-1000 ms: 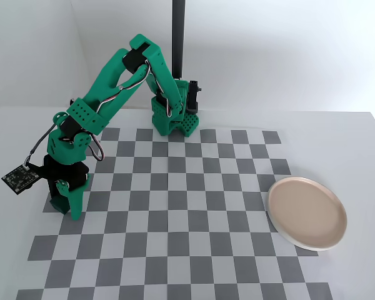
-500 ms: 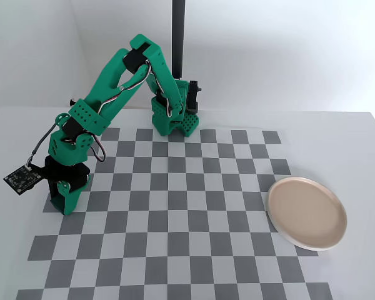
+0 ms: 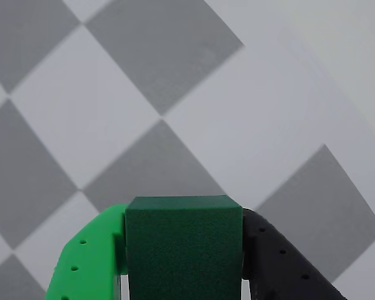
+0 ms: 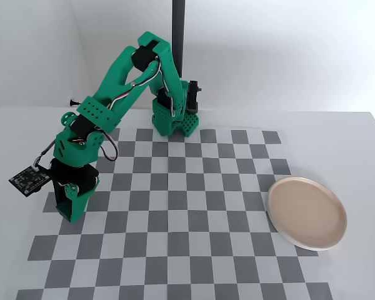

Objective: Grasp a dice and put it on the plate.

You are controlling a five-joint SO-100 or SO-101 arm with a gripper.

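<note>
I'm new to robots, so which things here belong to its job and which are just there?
Part of the job:
- dice, clamped in the gripper
- plate, empty

Just there:
- checkered mat
- dark pole behind the arm

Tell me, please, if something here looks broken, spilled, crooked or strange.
Nothing stands out. The dice sits squarely between the fingers of the gripper in the wrist view. The plate lies flat and empty at the right edge of the checkered mat in the fixed view, with no visible damage.
</note>
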